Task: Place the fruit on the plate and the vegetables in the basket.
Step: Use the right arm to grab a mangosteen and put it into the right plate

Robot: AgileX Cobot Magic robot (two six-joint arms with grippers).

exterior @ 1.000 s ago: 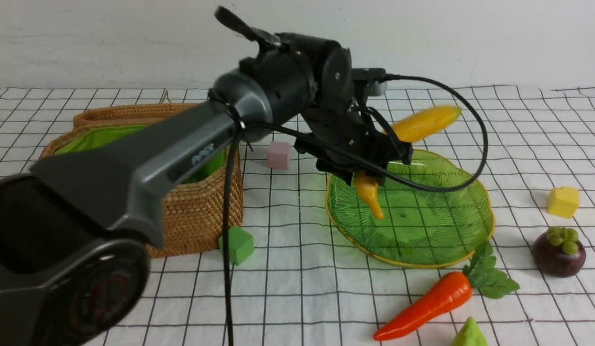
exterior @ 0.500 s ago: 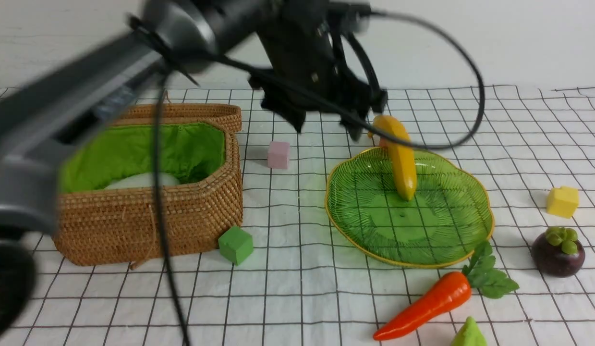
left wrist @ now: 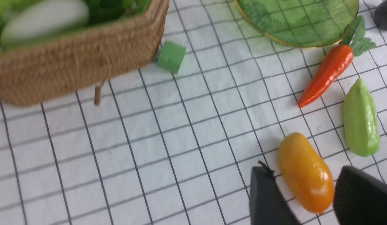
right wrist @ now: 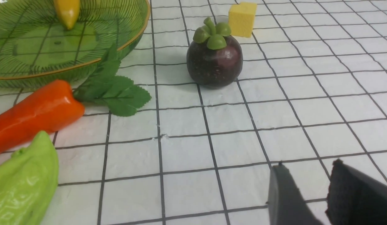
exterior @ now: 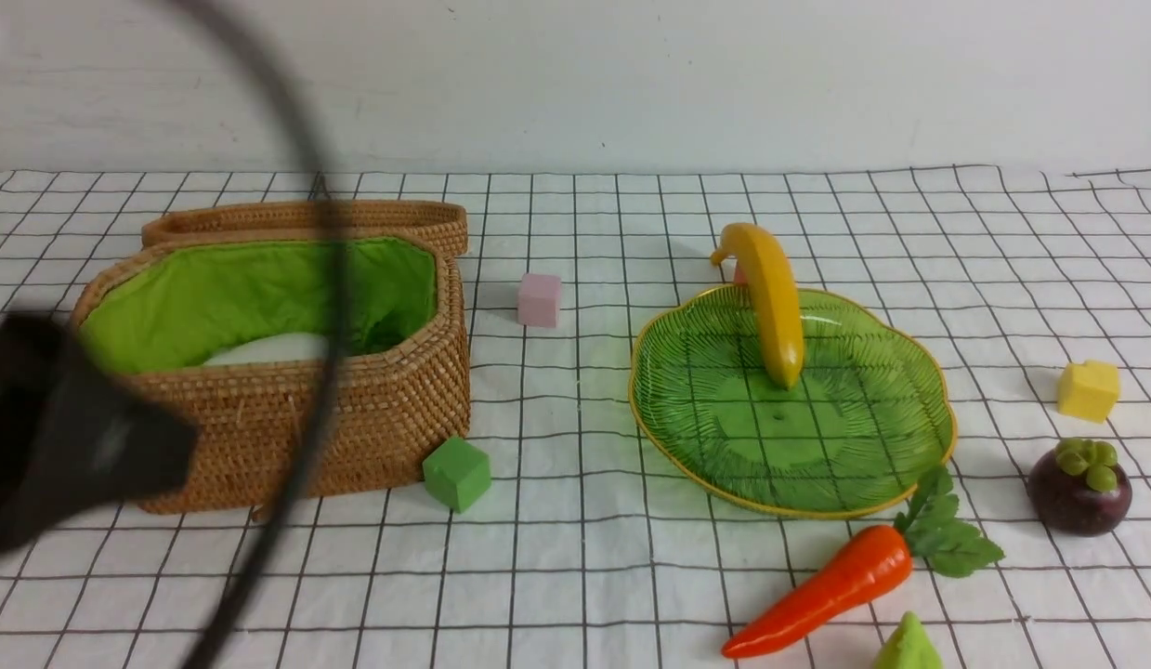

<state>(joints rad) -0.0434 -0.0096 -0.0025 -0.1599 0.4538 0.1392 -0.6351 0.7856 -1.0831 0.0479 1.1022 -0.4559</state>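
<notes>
- Your left claw [left wrist: 305, 167]: jaws apart, one mango [left wrist: 305, 173] on the counter [exterior: 575, 557] showing between them.
- Your right claw [right wrist: 308, 164]: narrow gap, empty.
- Near: one cucumber [exterior: 908, 646], one carrot [exterior: 830, 590], one mangosteen [exterior: 1079, 492], all on the counter.
- Farther: one banana [exterior: 775, 307] propped on the plate [exterior: 844, 446]; one radish [exterior: 268, 350] in the basket [exterior: 398, 409].

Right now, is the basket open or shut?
Open. The basket has its lid off, lying behind it; a white radish shows inside.
</notes>
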